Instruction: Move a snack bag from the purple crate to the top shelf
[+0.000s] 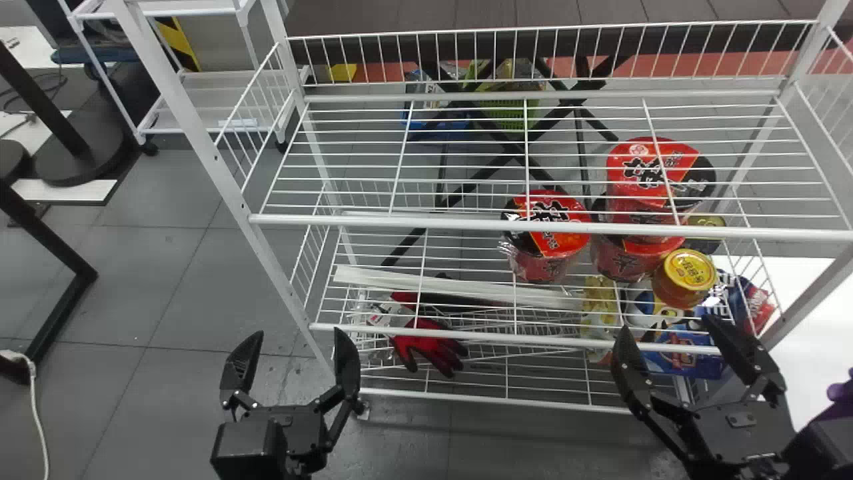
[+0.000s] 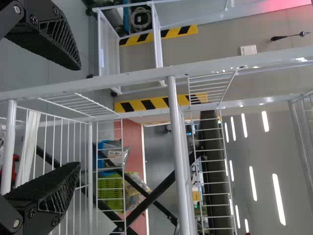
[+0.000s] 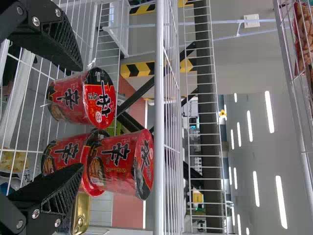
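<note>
Head view: left gripper (image 1: 300, 337) idle near rack (image 1: 426, 229), fingers apart. Right gripper (image 1: 667, 323) spread, empty; purple crate (image 1: 841, 393) probably, near right.
Left wrist: same, nothing held.
Right wrist: snack bag (image 3: 304, 41) up on high shelf (image 3: 295, 98). Likely placed; next, back off clear of wires.

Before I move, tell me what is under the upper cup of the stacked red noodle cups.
Another red noodle cup; most of its top can't be seen, covered by the upper cup.
</note>
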You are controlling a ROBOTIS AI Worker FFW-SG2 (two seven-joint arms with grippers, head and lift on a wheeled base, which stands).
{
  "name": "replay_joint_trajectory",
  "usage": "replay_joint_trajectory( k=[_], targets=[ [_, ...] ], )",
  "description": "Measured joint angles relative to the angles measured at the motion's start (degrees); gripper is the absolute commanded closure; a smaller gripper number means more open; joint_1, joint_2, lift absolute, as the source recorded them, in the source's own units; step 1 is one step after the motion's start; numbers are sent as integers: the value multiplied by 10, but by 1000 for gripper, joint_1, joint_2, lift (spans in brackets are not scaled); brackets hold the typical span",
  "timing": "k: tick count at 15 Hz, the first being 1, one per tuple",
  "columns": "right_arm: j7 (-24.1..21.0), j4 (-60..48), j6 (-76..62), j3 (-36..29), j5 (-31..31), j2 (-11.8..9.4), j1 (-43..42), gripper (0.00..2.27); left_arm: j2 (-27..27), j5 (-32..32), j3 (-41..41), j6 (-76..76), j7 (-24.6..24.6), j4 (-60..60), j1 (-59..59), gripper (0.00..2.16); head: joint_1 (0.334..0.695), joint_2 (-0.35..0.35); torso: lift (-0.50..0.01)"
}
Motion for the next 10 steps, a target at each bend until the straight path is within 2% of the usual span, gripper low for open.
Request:
replay_joint_trajectory(
  k=[5,10],
  targets=[
    [0,0,-5,0,0,0,0,130,0,0,0,0,0,0,0,130,695,118,-450],
    [6,4,-24,0,-2,0,0,137,1,0,0,1,-1,0,-1,130,695,119,-441]
  ],
)
